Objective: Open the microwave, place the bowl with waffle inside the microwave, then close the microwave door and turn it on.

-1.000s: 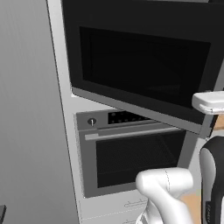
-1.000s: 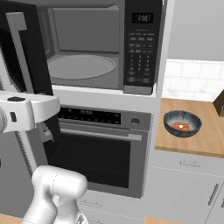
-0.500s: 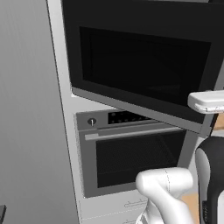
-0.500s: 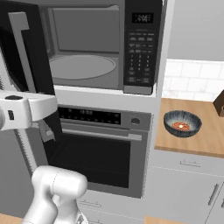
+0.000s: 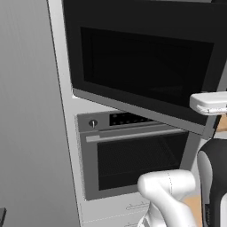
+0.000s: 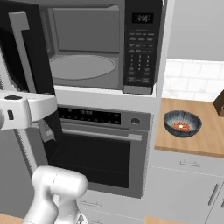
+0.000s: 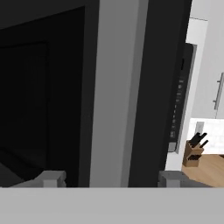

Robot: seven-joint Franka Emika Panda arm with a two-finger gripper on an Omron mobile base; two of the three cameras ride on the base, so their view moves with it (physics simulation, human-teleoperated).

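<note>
While your left base view gives just the outer face of the swung-open microwave door (image 5: 142, 66), upper centre, your right base view opens onto the one microwave (image 6: 100, 48), upper left, its single turntable (image 6: 81, 66) bare, and one bowl (image 6: 182, 123) at centre right on the wooden counter (image 6: 210, 135). In your hand view the gripper (image 7: 108, 179) stands wide, straddling the door's grey handle (image 7: 113, 92) without clamping it

The microwave (image 6: 105, 48) is sitting above the oven (image 6: 98, 148); its door (image 6: 26, 74) is swinging out leftward. The bowl (image 6: 182, 123) is resting on the surface (image 6: 192, 142) to the right.
</note>
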